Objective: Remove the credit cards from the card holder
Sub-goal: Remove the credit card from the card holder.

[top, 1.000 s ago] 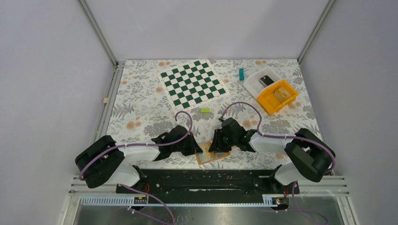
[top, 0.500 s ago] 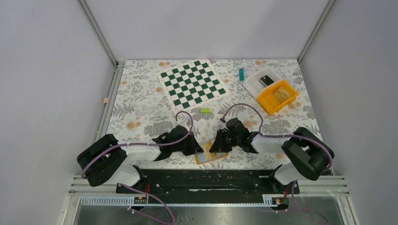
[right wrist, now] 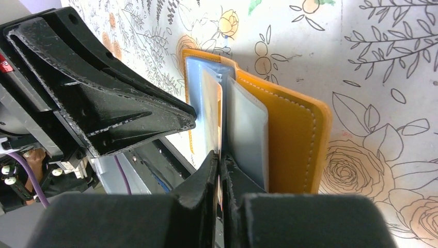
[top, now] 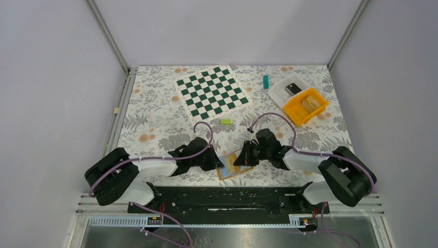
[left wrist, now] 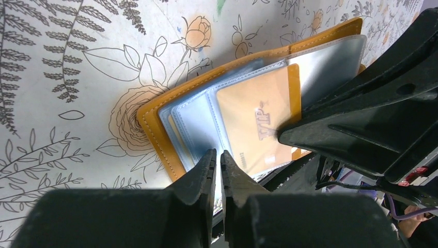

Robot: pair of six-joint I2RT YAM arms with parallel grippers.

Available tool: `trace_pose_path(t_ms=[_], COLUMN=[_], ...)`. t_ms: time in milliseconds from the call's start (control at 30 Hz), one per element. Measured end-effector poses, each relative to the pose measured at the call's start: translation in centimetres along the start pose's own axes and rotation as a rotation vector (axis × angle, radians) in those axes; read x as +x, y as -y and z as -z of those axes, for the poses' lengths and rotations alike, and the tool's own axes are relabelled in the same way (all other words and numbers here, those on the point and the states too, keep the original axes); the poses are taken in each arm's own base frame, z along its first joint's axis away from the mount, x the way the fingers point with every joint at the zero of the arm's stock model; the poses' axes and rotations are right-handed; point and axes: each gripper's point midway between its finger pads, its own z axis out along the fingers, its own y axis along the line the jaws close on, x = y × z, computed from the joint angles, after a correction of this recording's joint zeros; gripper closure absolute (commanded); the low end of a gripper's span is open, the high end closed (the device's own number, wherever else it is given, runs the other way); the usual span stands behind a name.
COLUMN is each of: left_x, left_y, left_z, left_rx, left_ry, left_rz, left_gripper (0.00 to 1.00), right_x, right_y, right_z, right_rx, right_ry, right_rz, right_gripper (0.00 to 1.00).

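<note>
The orange card holder (top: pixel 230 167) lies open at the table's near edge between my two grippers. In the left wrist view its orange cover (left wrist: pixel 155 129) frames clear sleeves with light-blue cards (left wrist: pixel 199 124) and a tan card behind plastic. My left gripper (left wrist: pixel 217 153) is shut on the holder's near sleeve edge; it also shows in the top view (top: pixel 217 162). My right gripper (right wrist: pixel 219 155) is shut on a thin pale card (right wrist: pixel 210 116) standing edge-on out of the holder (right wrist: pixel 294 134); it also shows in the top view (top: pixel 241 159). The two grippers sit close together.
A green chessboard mat (top: pixel 212 92) lies at the back. A small green block (top: pixel 225 121) sits mid-table and a teal block (top: pixel 266 81) farther back. A white bin (top: pixel 285 88) and an orange bin (top: pixel 306 106) stand back right. The black base rail (top: pixel 227 194) runs just in front of the holder.
My right gripper has shifted a little to the right and its arm has swung out. The holder has opened wider, showing more light blue inside. My left gripper has hardly moved.
</note>
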Motion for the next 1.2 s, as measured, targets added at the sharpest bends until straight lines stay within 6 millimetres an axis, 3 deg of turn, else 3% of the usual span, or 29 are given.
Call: trace_pose_path(t_ms=[167,267,367,467,700,1200], left_x=[0.0,0.0,0.0,0.0,0.0,-0.1], left_y=[-0.1,-0.1,-0.1,0.0,0.0,0.1], left_z=[0.0,0.0,0.0,0.0,-0.1,-0.2], left_rx=[-0.010,-0.011,-0.013,-0.016,-0.020,-0.024], left_ry=[-0.005,-0.006,-0.007,-0.009,-0.011,-0.015], left_rz=[-0.002,-0.002,-0.002,-0.002,-0.004,-0.004], left_gripper=[0.90,0.90,0.90,0.90,0.90,0.90], right_x=[0.2,0.4,0.5,0.5,0.6,0.7], right_y=[0.3,0.6,0.8,0.9,0.7,1.2], right_z=[0.1,0.1,0.2,0.3,0.4,-0.1], right_rx=[0.013,0.023,0.031,0.034,0.023,0.039], right_ry=[-0.009,-0.017,-0.022,-0.021,-0.028,-0.043], right_rz=[-0.006,-0.008,-0.013,-0.017,-0.017,-0.032], right_gripper=[0.82,0.93,0.88,0.97,0.77,0.71])
